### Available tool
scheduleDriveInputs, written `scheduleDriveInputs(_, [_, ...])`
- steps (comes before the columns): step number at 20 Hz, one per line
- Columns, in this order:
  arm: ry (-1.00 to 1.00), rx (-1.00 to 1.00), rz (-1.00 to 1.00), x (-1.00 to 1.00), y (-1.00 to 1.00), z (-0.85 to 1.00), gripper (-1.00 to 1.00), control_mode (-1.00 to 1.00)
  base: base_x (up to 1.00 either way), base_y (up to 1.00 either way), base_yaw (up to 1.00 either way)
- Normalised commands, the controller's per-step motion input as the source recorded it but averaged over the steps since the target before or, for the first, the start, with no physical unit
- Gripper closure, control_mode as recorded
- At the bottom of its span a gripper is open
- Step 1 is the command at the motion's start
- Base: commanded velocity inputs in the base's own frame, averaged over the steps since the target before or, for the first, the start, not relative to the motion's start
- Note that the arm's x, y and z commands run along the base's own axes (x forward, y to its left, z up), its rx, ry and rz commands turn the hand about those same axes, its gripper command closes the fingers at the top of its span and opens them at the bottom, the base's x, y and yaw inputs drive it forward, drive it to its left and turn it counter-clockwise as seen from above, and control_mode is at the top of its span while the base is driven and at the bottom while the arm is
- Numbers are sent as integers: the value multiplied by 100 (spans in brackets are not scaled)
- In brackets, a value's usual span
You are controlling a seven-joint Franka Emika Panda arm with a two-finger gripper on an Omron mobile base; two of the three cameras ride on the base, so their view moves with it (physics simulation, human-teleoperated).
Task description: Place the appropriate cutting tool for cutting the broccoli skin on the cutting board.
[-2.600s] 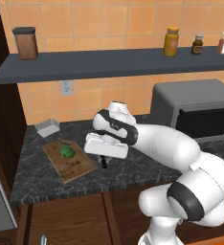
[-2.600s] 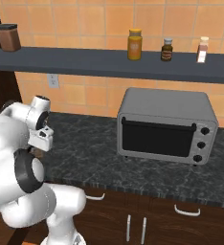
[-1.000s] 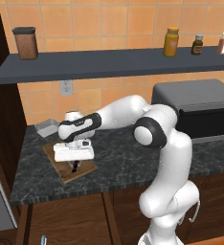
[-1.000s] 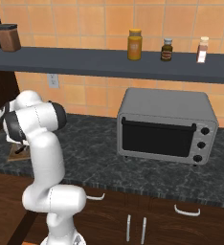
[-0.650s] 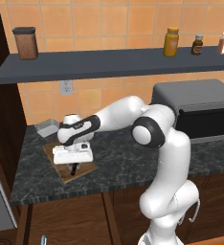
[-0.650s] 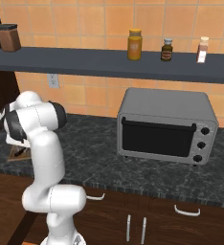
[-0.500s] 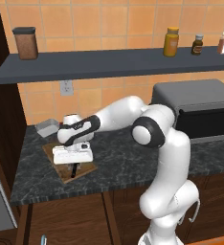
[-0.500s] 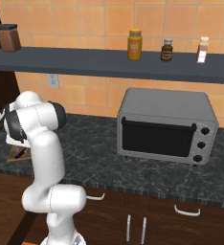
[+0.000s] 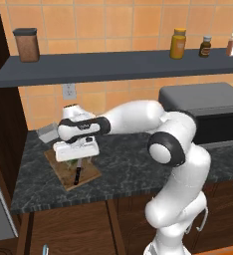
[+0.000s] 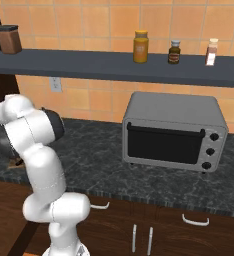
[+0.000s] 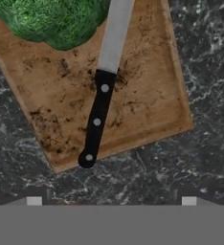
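The knife [image 11: 97, 115] lies flat on the brown wooden cutting board [image 11: 147, 86], black handle toward the near edge and silver blade running up past the broccoli [image 11: 51, 19] at the board's far left. My gripper [image 11: 111, 201] hovers above the handle end, open, its fingertips [image 11: 34, 201] wide apart and holding nothing. From the left base view the gripper [image 9: 78, 160] hangs just over the board [image 9: 92, 172], with the knife [image 9: 77, 175] below it.
A small grey-white tray [image 9: 48, 132] sits behind the board against the wall. A toaster oven [image 9: 208, 117] stands on the dark stone counter [image 9: 123, 169] to the right. A shelf [image 9: 113, 64] with jars runs overhead.
The arm swung left from mid-counter to over the board. In the last second the hand has lifted slightly while the knife stays lying on the board.
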Motion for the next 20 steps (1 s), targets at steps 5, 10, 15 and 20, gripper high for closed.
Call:
scheduleDriveInputs(5, [-21, 0, 7, -98, -96, 66, -100, -100, 0, 0, 0])
scheduleDriveInputs(10, [-24, 7, 0, -100, -100, 59, -100, -100, 0, 0, 0])
scheduleDriveInputs(15, [-18, 6, 1, -100, -98, 68, -100, -100, 0, 0, 0])
scheduleDriveInputs(20, [-24, 4, 3, -100, -97, 56, -100, -100, 0, 0, 0])
